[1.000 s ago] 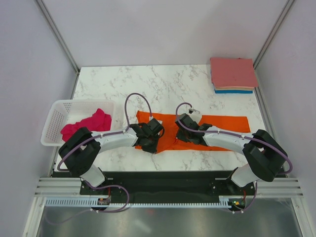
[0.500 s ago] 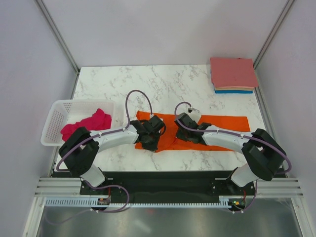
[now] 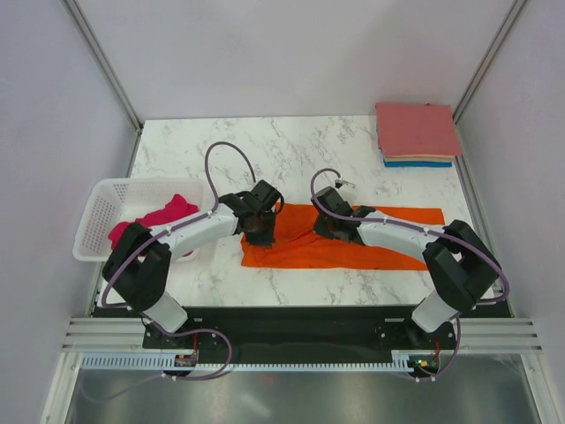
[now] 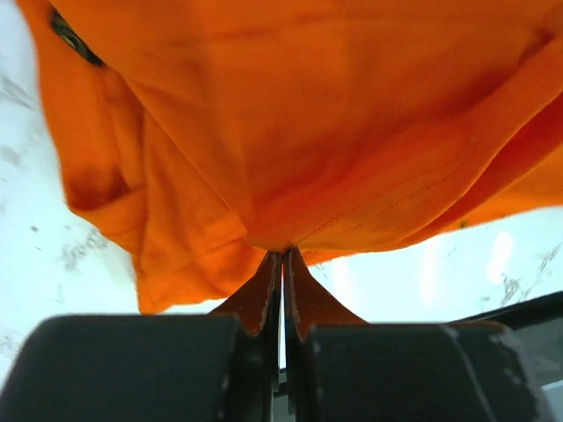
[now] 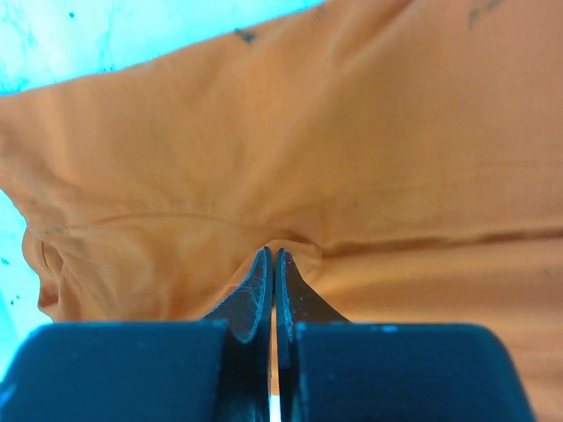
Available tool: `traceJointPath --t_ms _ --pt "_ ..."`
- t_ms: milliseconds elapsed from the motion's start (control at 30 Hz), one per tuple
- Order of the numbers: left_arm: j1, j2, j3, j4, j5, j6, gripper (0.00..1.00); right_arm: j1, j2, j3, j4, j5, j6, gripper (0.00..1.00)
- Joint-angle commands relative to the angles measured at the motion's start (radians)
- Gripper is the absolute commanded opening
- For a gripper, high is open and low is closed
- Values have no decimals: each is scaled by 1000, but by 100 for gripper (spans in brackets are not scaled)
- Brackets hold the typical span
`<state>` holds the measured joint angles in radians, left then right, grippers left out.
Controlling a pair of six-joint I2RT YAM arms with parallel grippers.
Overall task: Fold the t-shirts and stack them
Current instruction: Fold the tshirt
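The bright orange t-shirt (image 3: pixel 353 247) lies as a long folded strip across the middle of the marble table. My left gripper (image 3: pixel 259 231) is shut on the shirt's cloth near its left end; the left wrist view shows the orange cloth (image 4: pixel 290 132) pinched at the fingertips. My right gripper (image 3: pixel 325 223) is shut on the cloth near the strip's middle, the fabric (image 5: pixel 352 132) bunching at the tips. The magenta-pink t-shirt (image 3: pixel 159 219) lies crumpled in the white basket. Folded salmon-pink (image 3: pixel 417 128), peach and blue shirts are stacked at the back right.
A white plastic basket (image 3: pixel 101 208) stands at the table's left edge. The folded stack sits in the back right corner. Metal frame posts and grey walls bound the table on both sides.
Both grippers have moved away from me, carrying the orange cloth's near edge toward the far edge. The shirt still lies as a long strip.
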<state>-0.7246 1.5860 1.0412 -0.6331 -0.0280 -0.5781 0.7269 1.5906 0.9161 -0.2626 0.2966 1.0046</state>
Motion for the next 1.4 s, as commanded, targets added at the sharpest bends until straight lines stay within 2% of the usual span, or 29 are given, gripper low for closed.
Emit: traceJointPath --t_ms 0,333,367,433,467,600,933,1033,1167,1367 --pt "63 43 68 -8 17 60 2 -24 41 58 6 -23 -37 0" --pt "160 152 174 -25 51 116 3 -50 135 197 -21 -22 -104 3" --pt "169 158 190 -34 51 124 6 -58 143 222 -30 -27 -107 5" --pt "175 167 213 -56 27 130 16 -67 169 260 -50 -34 -135 16" --pt "177 166 242 -86 -11 138 18 -75 178 312 -97 -34 -149 20" --pt "172 111 264 -112 -87 153 26 -77 166 354 -164 -40 -227 25" --pt "53 75 235 -53 58 118 30 -75 86 242 -148 -122 -276 27" --pt "50 107 223 -19 88 112 30 -75 89 234 -112 -165 -287 23" --pt "56 189 233 -10 31 116 30 -76 135 230 -44 -240 -284 17" --pt "102 270 223 -16 -68 103 30 -76 193 165 -3 -205 -281 14"
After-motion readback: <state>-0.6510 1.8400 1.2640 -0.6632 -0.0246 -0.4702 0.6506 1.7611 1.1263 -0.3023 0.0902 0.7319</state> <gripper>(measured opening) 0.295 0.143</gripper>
